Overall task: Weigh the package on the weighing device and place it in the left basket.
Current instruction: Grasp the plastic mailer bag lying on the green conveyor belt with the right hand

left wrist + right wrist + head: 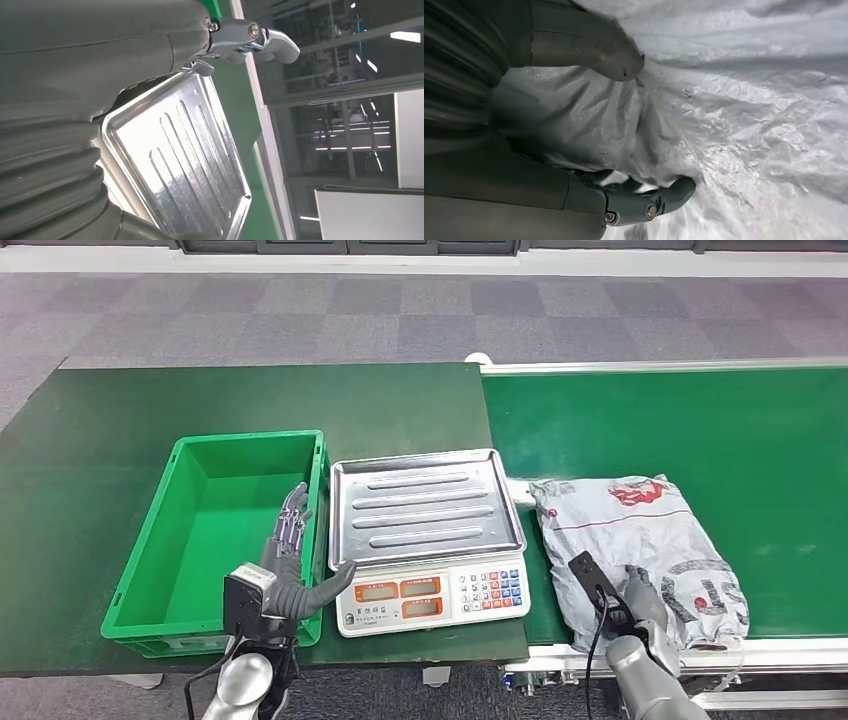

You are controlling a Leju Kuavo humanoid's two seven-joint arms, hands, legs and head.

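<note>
My right hand sits at about 5 o'clock, on the near edge of the bag, which lies on the green belt just right of the scale. In the wrist view my thumb and fingers press into the crinkled grey plastic with a fold bunched between them, so I judge the hand is closing on the bag; the grasp step is in hand, with weighing and binning undone. Next I need a firm pinch, a lift clear of the belt, and a carry left onto the steel tray.

My left hand hovers at about 7 o'clock, fingers spread and holding nothing, over the basket rim beside the scale.

The scale's orange displays and keypad are too small to read. The bag carries red and dark printing, which I cannot make out.
</note>
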